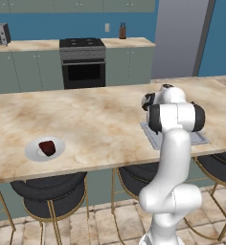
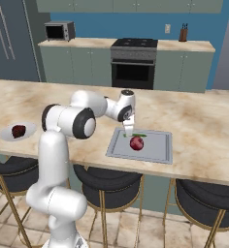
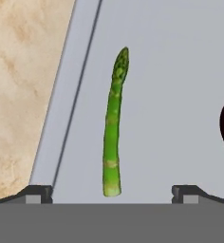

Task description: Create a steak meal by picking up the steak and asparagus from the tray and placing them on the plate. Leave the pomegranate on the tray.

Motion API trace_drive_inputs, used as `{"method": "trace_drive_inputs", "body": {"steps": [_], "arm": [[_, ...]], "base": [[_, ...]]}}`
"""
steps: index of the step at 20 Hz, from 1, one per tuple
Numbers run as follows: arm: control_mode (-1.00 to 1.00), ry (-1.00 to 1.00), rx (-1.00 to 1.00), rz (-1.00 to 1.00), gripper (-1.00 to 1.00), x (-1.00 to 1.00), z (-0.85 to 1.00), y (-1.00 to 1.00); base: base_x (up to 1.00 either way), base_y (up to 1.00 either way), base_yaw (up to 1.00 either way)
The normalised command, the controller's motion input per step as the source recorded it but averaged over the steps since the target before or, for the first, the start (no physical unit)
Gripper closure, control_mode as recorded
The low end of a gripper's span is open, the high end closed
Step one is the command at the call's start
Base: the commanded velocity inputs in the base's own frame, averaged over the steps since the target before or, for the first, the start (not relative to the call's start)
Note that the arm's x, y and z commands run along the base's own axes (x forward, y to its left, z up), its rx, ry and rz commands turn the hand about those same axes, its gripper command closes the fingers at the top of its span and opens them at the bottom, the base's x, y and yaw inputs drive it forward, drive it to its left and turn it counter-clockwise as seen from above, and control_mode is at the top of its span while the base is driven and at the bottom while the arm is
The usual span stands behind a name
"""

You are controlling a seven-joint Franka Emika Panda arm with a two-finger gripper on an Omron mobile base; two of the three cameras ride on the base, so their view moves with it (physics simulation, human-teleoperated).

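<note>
Both base views look forward and down from behind the arm over the long beige marbled counter (image 1: 100, 119), toward the black oven (image 1: 83, 63) on the far wall. The left one sits further left, the right one further right; both take in the round white-grey plate (image 1: 59, 143) and flat grey rectangular tray (image 2: 160, 150). The hand view looks down at the tray floor from close above.

No legible text, labels, brand marks, numbers or signs appear in any view. The microwave (image 2: 59, 31) and the oven (image 2: 133, 62) show no readable markings on their fronts. The tray (image 2: 157, 152), the plate (image 1: 59, 143) and the counter (image 1: 100, 119) carry no printing.
</note>
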Motion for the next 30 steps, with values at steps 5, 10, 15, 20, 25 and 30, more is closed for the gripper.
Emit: {"method": "trace_drive_inputs", "body": {"steps": [5, 10, 15, 20, 25, 30], "arm": [[-1.00, 0.14, 0.00, -0.04, -1.00, 0.00, 0.14, 0.01], [-1.00, 0.03, -0.01, -0.05, -1.00, 0.00, -0.09, 0.00], [-1.00, -0.06, 0.00, -0.06, -1.00, -0.13, -0.41, 0.00], [-1.00, -0.05, 0.00, -0.07, -1.00, -0.04, -0.37, 0.00], [-1.00, -0.01, 0.00, -0.05, -1.00, 0.02, -0.36, 0.00], [-1.00, 0.00, 0.00, -0.03, -1.00, 0.22, -0.29, 0.00]], "base": [[0.00, 0.00, 0.00], [0.00, 0.00, 0.00], [0.00, 0.00, 0.00], [0.00, 0.00, 0.00], [0.00, 0.00, 0.00], [0.00, 0.00, 0.00]]}}
